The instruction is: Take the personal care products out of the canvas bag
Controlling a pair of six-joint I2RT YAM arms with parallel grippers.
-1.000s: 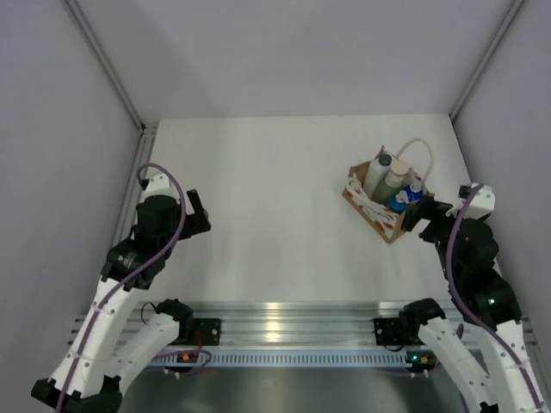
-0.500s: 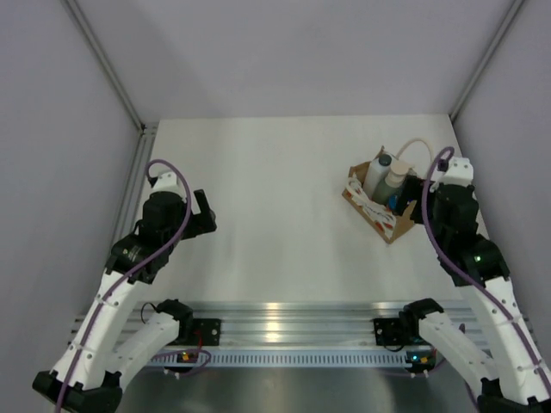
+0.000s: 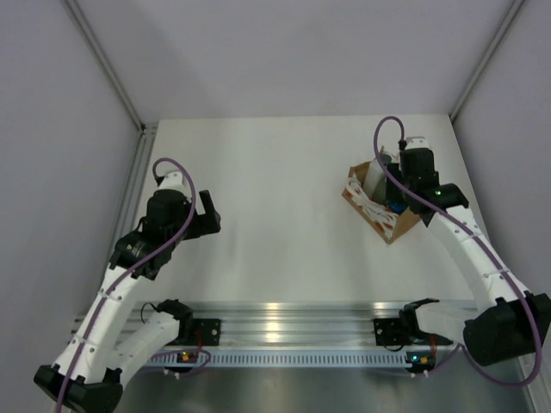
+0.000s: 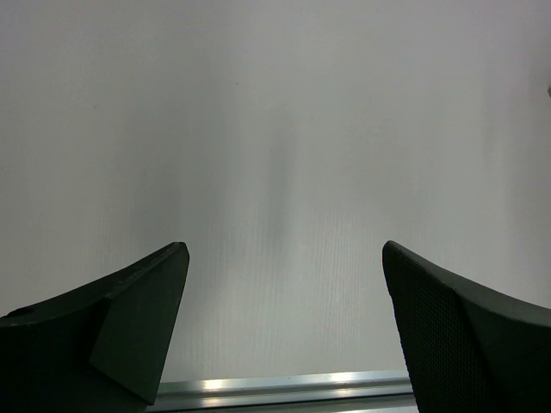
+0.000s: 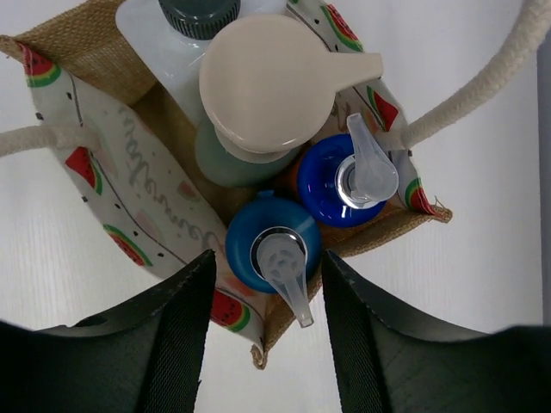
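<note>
Canvas bag (image 3: 372, 209) upright at the far right of the table (image 3: 275, 181), mouth up. Four bottles (image 5: 267, 86) stand vertically inside. Right gripper (image 5: 269, 254) is closing on the nearer blue-capped pump bottle (image 5: 245, 231), whose nozzle points toward the wrist. Left gripper (image 4: 284, 247) is spread wide, well apart from the bag.

The canvas bag (image 5: 82, 47) is tan-brown, printed white with red-and-green watermelon slices; its handle (image 5: 482, 86) is cream. Two pump caps (image 5: 245, 237) are blue; a beige cap (image 5: 263, 82) tops a grey-green bottle (image 5: 228, 163), a dark grey cap (image 5: 198, 10) a white bottle (image 5: 159, 52).

Left end effector (image 4: 284, 245) wide open — right end effector (image 5: 269, 255) pointing down at a slant, half closed.
</note>
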